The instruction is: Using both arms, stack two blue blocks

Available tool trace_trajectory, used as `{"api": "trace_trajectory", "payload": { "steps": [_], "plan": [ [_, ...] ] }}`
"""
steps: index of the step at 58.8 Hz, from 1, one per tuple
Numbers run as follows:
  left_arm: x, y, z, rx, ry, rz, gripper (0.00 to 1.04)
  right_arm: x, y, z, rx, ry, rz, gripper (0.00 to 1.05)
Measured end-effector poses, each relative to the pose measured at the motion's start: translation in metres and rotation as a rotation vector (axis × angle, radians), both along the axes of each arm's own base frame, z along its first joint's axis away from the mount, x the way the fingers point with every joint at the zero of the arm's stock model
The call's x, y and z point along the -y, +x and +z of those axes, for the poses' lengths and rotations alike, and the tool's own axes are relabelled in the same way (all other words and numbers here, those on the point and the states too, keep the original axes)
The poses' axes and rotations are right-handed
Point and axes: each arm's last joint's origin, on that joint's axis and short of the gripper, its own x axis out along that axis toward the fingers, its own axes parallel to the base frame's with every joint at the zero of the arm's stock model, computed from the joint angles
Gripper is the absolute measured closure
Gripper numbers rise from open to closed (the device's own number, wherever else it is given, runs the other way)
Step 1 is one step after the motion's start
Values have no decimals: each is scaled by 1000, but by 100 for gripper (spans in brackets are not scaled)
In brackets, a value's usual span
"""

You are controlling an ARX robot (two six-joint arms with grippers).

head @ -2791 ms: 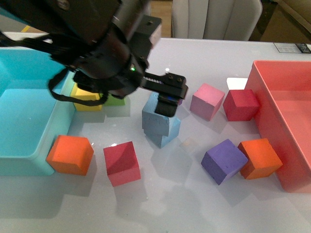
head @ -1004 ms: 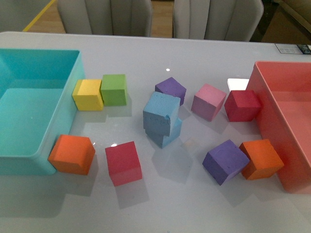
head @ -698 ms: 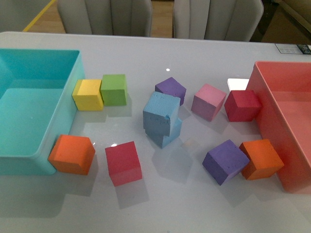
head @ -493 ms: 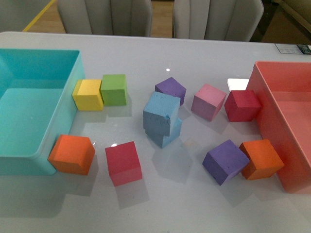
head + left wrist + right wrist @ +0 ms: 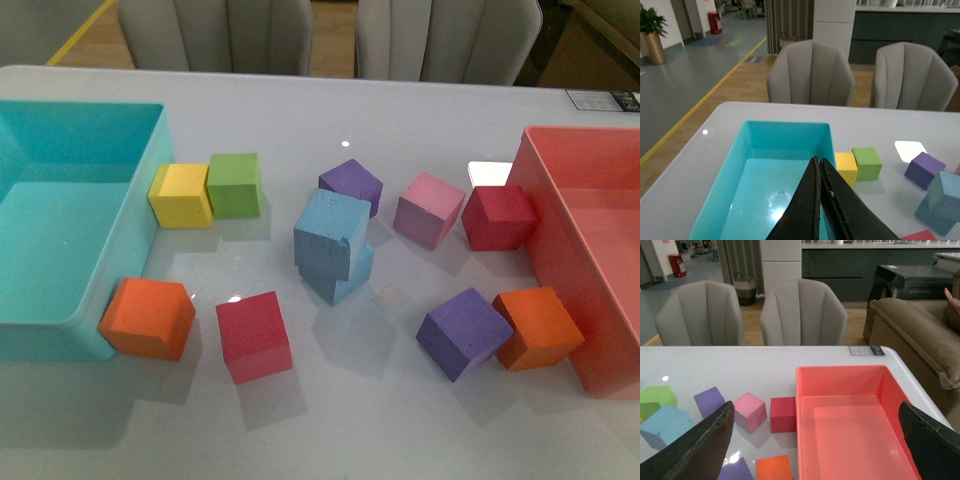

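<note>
1 blue block (image 5: 331, 234) sits askew atop the other blue block (image 5: 345, 277) mid-table, so stacking looks done; left gripper (image 5: 819, 172) is closed and empty over the turquoise bin (image 5: 735, 175), right gripper (image 5: 815, 440) spread wide.

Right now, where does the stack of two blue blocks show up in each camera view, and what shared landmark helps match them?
Front view: the two blue blocks sit stacked mid-table, top one skewed.
Left wrist view: stack at the picture's edge, beyond the shut left gripper.
Right wrist view: stack at the picture's edge, partly hidden behind a gripper finger.
Shared landmark: the purple cube next to the stack.
</note>
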Motion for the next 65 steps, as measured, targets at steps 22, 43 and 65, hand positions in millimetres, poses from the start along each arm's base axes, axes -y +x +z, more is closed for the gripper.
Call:
{"api": "trace_trajectory", "payload": {
  "steps": [22, 43, 65],
  "plan": [
    [0, -2, 1, 18, -1, 0, 102, 0, 0, 0, 0, 0, 0, 9],
    [0, -2, 1, 18, 0, 0, 33, 0, 0, 0, 0, 0, 0, 9],
    [0, -2, 1, 18, 2, 0, 9, 0, 0, 0, 0, 0, 0, 9]
  ]
}}
